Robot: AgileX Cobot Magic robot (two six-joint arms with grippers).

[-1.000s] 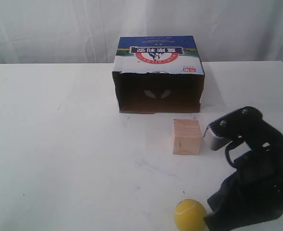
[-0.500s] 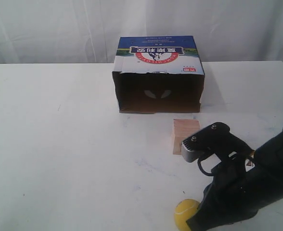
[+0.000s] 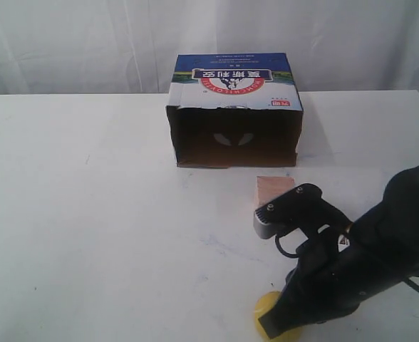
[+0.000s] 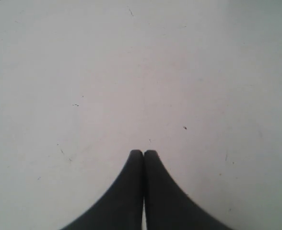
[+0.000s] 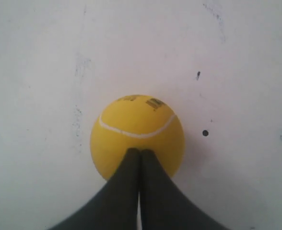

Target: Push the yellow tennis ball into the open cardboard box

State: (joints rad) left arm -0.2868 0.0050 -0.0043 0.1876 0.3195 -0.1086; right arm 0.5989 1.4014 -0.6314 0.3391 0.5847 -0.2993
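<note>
Swinging down from above and just to the right within the last second, the right gripper (image 5: pixel 140 151), jaws closed on nothing, now sits right behind the yellow tennis ball (image 5: pixel 137 125), well apart from the open cardboard box (image 3: pixel 234 107), ready to push.

A white table (image 3: pixel 88 214) stands before pale draped curtains (image 3: pixel 81 43).

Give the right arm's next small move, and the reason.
Probably nudge the ball forward and slightly leftward in the exterior view with the shut right claw. Its tips are at the ball's near side, and the wooden block stands nearly between ball and box opening, so a straight push might hit it.
</note>
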